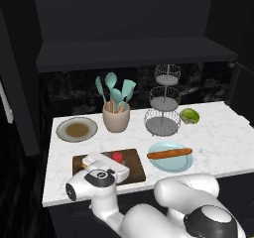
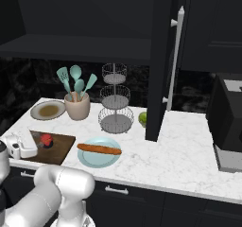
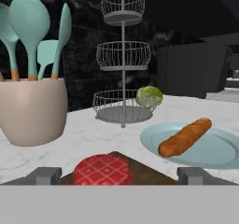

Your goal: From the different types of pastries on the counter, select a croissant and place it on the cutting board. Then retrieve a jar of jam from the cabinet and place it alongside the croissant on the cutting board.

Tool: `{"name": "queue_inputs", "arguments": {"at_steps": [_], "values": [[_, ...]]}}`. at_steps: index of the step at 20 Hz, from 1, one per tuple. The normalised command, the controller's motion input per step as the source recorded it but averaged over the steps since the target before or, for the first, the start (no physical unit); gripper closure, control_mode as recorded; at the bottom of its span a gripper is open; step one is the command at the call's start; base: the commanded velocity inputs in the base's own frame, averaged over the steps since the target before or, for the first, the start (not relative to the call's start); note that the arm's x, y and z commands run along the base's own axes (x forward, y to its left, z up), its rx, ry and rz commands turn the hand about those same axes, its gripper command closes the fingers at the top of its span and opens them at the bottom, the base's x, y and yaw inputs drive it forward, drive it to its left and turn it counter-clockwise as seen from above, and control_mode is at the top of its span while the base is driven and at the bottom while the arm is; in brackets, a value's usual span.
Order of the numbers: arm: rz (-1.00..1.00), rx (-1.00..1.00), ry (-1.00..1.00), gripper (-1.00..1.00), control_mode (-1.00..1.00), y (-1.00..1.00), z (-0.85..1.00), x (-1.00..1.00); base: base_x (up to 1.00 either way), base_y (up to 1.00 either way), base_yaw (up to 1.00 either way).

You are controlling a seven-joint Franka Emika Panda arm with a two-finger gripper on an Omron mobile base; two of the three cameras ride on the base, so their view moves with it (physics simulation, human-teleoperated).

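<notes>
I see the gripper (image 3: 119, 175) spread wide, its tips either side of the jar of jam (image 3: 102, 170) without touching. The jar stands on the cutting board (image 1: 134, 168), near the baguette-like stick (image 3: 184, 136) on its light blue plate (image 3: 212, 149).

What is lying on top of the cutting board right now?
On the cutting board stands the jar of jam, red top up. The gripper hovers over the board's left part and hides what is beneath it, so a croissant there cannot be confirmed.
</notes>
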Motion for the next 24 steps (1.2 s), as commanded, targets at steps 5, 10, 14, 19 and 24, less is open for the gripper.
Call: {"name": "queue_inputs", "arguments": {"at_steps": [5,10,14,19,24], "values": [[0.00,0.00,-0.08,-1.00,-1.00,-0.10,0.53,-0.18,0.00,0.00,0.00],[0.00,0.00,-0.12,-1.00,-1.00,-0.19,0.56,-0.24,0.00,0.00,0.00],[-0.01,0.00,-0.15,-1.00,-1.00,-0.38,0.46,-0.26,0.00,0.00,0.00],[-0.05,0.01,-0.13,-1.00,-1.00,-0.53,0.44,-0.11,0.00,0.00,0.00],[-0.04,0.02,-0.13,-1.00,-1.00,-0.56,0.31,-0.25,0.00,0.00,0.00]]}}
